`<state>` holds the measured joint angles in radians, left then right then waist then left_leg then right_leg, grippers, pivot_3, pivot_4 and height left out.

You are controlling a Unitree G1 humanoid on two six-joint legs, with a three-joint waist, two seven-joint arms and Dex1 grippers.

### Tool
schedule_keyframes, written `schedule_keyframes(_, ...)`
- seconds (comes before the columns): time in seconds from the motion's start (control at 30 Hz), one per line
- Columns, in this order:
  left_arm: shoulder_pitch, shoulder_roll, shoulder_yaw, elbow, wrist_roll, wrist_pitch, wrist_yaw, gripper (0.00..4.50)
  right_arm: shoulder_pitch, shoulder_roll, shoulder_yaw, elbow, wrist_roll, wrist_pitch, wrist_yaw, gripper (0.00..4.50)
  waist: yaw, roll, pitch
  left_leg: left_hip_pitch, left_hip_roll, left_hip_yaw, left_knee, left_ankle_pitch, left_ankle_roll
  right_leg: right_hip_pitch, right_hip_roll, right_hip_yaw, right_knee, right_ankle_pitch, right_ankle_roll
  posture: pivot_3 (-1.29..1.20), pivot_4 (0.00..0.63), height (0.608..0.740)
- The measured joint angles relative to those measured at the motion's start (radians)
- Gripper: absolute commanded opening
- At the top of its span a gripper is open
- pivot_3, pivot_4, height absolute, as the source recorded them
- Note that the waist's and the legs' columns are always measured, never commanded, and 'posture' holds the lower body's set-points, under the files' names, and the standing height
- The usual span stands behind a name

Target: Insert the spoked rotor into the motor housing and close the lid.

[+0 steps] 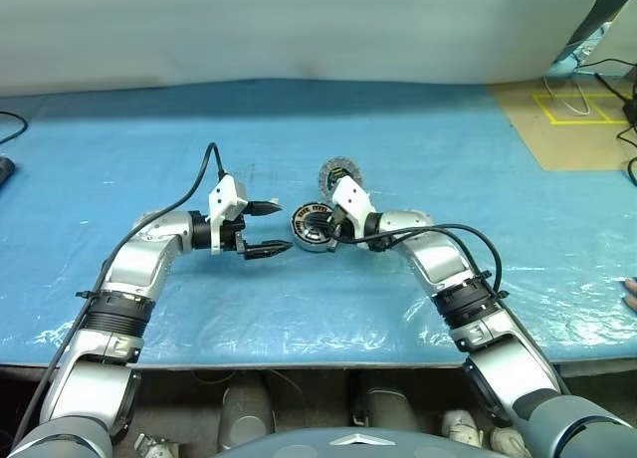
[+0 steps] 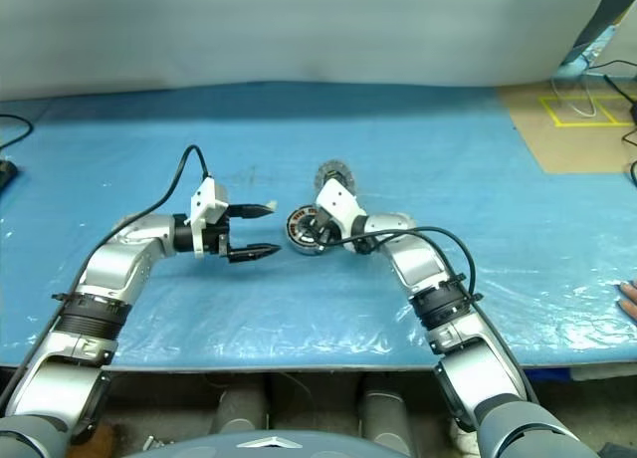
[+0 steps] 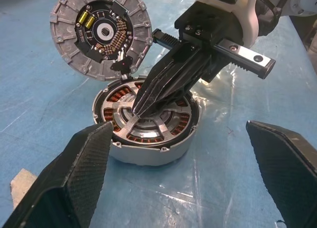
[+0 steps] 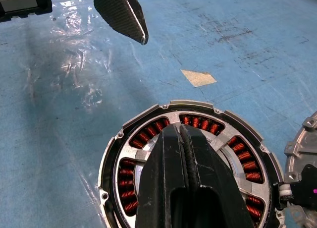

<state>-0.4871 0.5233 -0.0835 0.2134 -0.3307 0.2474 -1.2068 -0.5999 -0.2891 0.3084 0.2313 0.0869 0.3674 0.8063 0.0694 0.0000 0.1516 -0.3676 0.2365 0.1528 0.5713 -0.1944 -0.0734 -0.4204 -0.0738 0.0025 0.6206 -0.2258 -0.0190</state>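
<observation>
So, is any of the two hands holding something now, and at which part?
Nothing is held. The left hand is open in the air. The right hand is shut, its tips resting on the spoked rotor inside the motor housing.

Worktop (image 1: 119,159) covered by blue sheet (image 1: 448,139), wrinkled and glossy along the near edge. Small tan tape scrap (image 4: 198,78) stuck to the sheet. White wall (image 1: 299,30) runs behind the worktop's far edge. Far right: brown cardboard panel (image 1: 557,129) with yellow line markings (image 1: 574,108), black cables (image 1: 622,100) trailing over it. Far left: black cable (image 1: 10,127) lying at the worktop's edge. A person's fingertips (image 1: 630,296) show at the right edge.
</observation>
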Motion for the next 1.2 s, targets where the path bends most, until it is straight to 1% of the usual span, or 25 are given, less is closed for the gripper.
schedule_keyframes(0.1,0.000,-0.001,0.000,-0.002,0.000,0.002,0.000,4.50,0.029,-0.002,-0.036,-0.049,0.041,0.037,0.004,0.01,-0.001,0.000,0.000,-0.001,0.000,0.000,0.000,0.000,0.000,-0.001,0.000,0.000,0.000,0.000,0.000,0.00,0.150,0.740)
schedule_keyframes(0.17,-0.001,-0.008,0.000,-0.004,-0.001,0.005,0.001,4.50,0.027,-0.007,-0.095,-0.102,0.097,0.089,0.006,0.01,-0.001,0.000,0.000,-0.002,0.000,0.000,0.000,0.000,0.000,-0.002,0.000,0.000,0.000,0.000,0.000,0.00,0.150,0.740)
schedule_keyframes(0.3,0.000,-0.013,-0.001,-0.017,-0.004,0.012,0.002,4.50,0.031,-0.097,-0.212,-0.241,0.204,0.208,0.031,0.01,0.003,0.000,0.000,-0.002,0.000,0.000,-0.002,0.000,0.000,-0.002,0.000,0.000,-0.002,0.001,0.003,0.00,0.150,0.740)
schedule_keyframes(0.37,0.003,-0.012,0.000,-0.026,-0.006,0.017,0.003,4.50,0.070,-0.139,-0.255,-0.289,0.242,0.256,0.040,0.01,0.003,0.000,0.000,-0.002,0.000,0.000,-0.003,0.000,0.000,-0.001,0.000,-0.001,-0.003,0.002,0.003,0.00,0.150,0.740)
schedule_keyframes(0.5,0.027,-0.011,0.001,-0.039,-0.016,0.025,0.008,4.50,0.225,-0.223,-0.300,-0.297,0.257,0.311,0.028,0.01,0.003,0.000,0.000,-0.003,0.000,0.000,-0.004,0.000,0.000,-0.002,0.000,-0.001,-0.005,0.002,0.003,0.00,0.150,0.740)
schedule_keyframes(0.6,0.035,-0.007,0.001,-0.040,-0.017,0.028,0.011,4.50,0.273,-0.249,-0.322,-0.285,0.255,0.316,0.006,0.01,-0.003,0.000,0.000,-0.002,0.000,0.000,-0.004,0.000,0.000,-0.002,0.001,0.000,-0.005,0.000,0.000,0.00,0.150,0.740)
schedule_keyframes(0.67,0.034,-0.008,0.001,-0.042,-0.019,0.028,0.011,4.50,0.257,-0.242,-0.338,-0.258,0.244,0.299,-0.033,0.01,-0.008,0.000,0.000,0.000,0.000,0.000,-0.003,0.000,0.000,-0.002,0.001,0.001,-0.004,0.000,0.000,0.00,0.150,0.740)
schedule_keyframes(0.73,0.030,-0.009,0.001,-0.039,-0.018,0.028,0.011,4.50,0.201,-0.214,-0.336,-0.184,0.205,0.256,-0.089,0.01,-0.013,0.000,0.000,0.000,0.000,0.000,-0.002,0.000,0.000,-0.002,0.001,0.002,-0.003,0.000,0.000,0.00,0.150,0.740)
schedule_keyframes(0.87,0.007,-0.018,-0.002,-0.028,-0.018,0.026,0.009,4.50,0.068,-0.129,-0.276,-0.022,0.101,0.134,-0.174,0.01,-0.020,0.000,0.001,-0.001,0.000,0.000,0.000,0.000,0.000,-0.002,0.001,0.002,-0.001,0.000,0.000,0.00,0.150,0.740)
schedule_keyframes(1.0,-0.002,-0.028,-0.014,-0.024,-0.018,0.026,0.003,4.50,-0.043,-0.033,-0.222,0.170,0.034,0.017,-0.233,0.01,-0.023,0.000,0.001,-0.003,-0.001,0.000,0.000,0.000,0.000,-0.003,0.000,0.001,-0.002,0.000,0.000,0.00,0.150,0.740)
schedule_keyframes(1.13,-0.001,-0.024,-0.015,-0.024,-0.018,0.026,0.001,4.50,-0.117,0.011,-0.212,0.286,0.012,-0.066,-0.239,0.01,-0.019,0.000,0.001,-0.006,-0.001,0.000,-0.002,0.000,0.000,-0.004,0.000,-0.001,-0.003,0.002,0.003,0.00,0.150,0.740)
schedule_keyframes(1.2,-0.001,-0.025,-0.015,-0.025,-0.018,0.026,0.001,4.50,-0.151,0.024,-0.214,0.315,0.018,-0.084,-0.215,0.01,-0.019,0.000,0.001,-0.006,0.000,0.000,-0.002,0.000,0.000,-0.004,0.000,-0.001,-0.003,0.002,0.003,0.00,0.150,0.740)
